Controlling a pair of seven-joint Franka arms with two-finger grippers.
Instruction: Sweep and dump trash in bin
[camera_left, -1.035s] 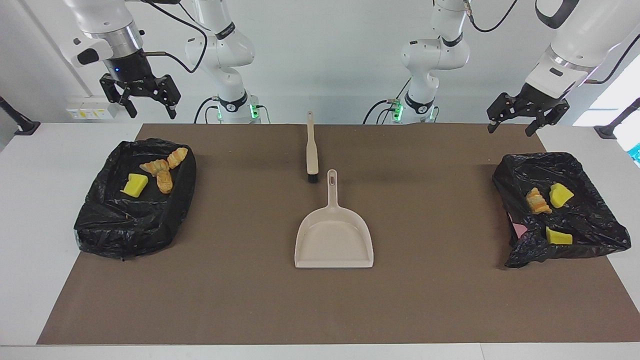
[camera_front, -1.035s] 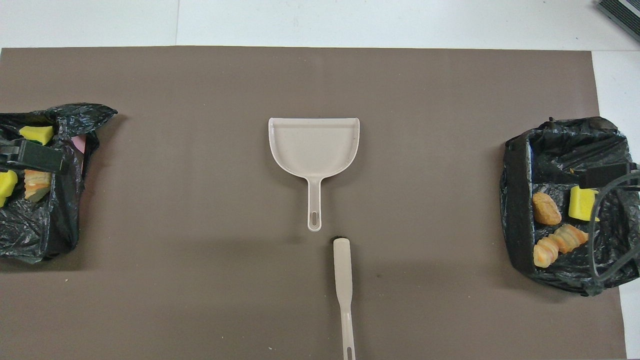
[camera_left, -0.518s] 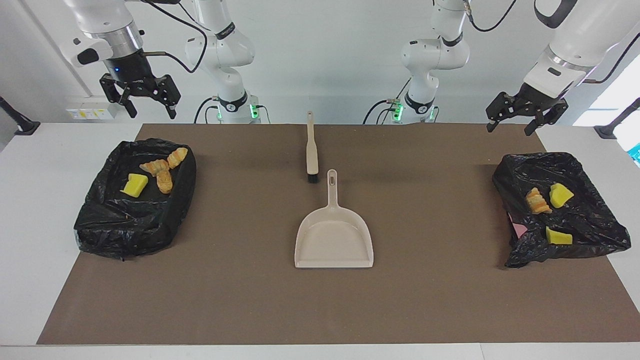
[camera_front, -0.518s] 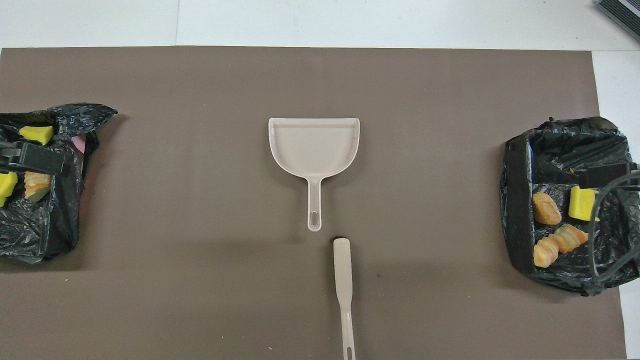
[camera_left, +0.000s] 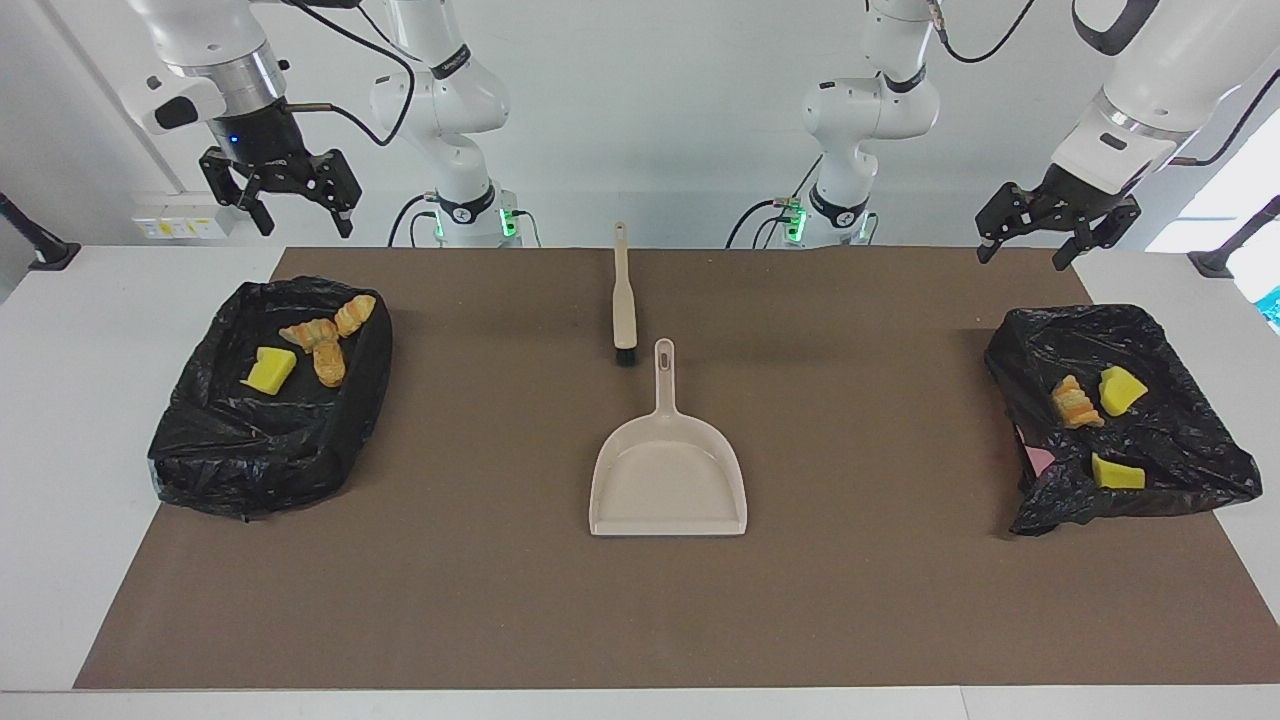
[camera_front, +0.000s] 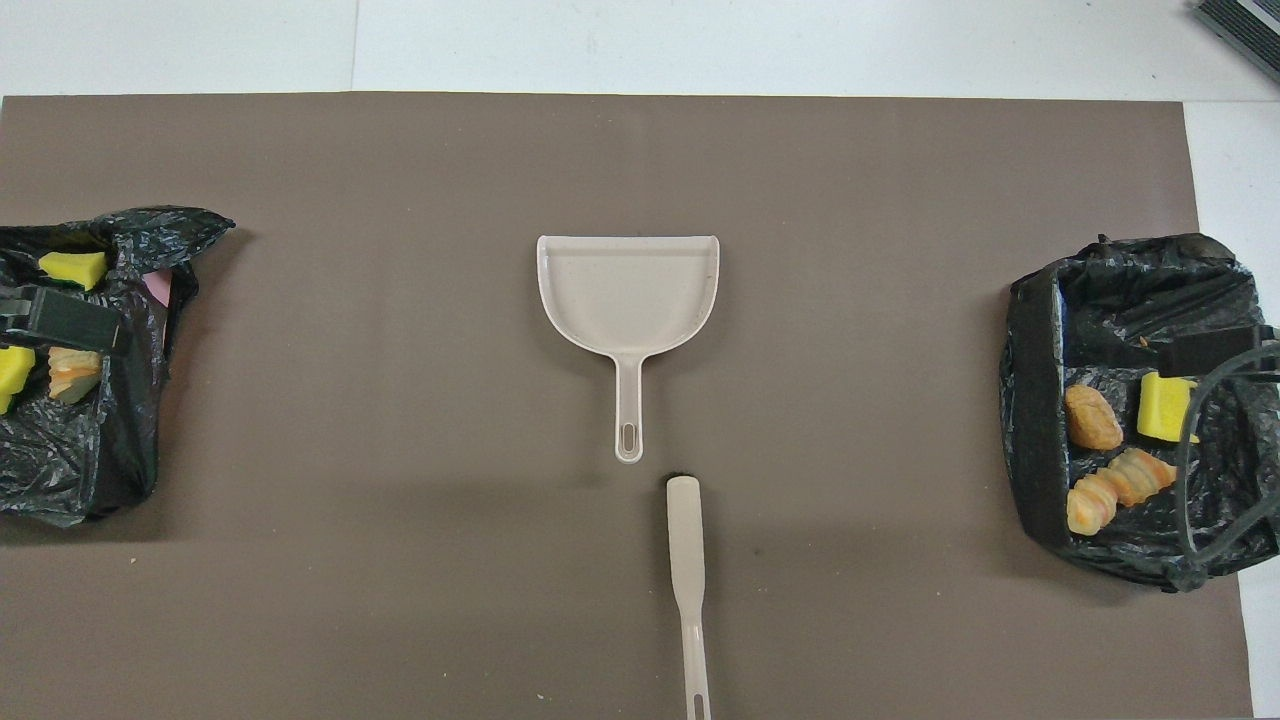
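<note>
The trash lies in two black-bag-lined bins. The bin at the right arm's end (camera_left: 230, 470) holds a yellow sponge chunk (camera_left: 268, 370) and three orange-brown bread pieces (camera_left: 325, 340). The bin at the left arm's end (camera_left: 1060, 500) holds one bread piece (camera_left: 1075, 402) and two yellow sponge chunks (camera_left: 1120, 388). My right gripper (camera_left: 300, 225) hangs open and empty, high over the robots' side of its bin. My left gripper (camera_left: 1020, 258) hangs open and empty, high over the robots' side of the other bin. No scraps show on the brown mat.
A beige dustpan (camera_left: 668, 480) lies flat mid-mat, handle toward the robots. A beige brush (camera_left: 623, 295) lies just nearer the robots, bristles by the dustpan's handle tip. The brown mat (camera_left: 480, 600) covers most of the white table.
My left gripper shifted slightly in the air above its bin. The right gripper, dustpan, brush and trash have not moved.
</note>
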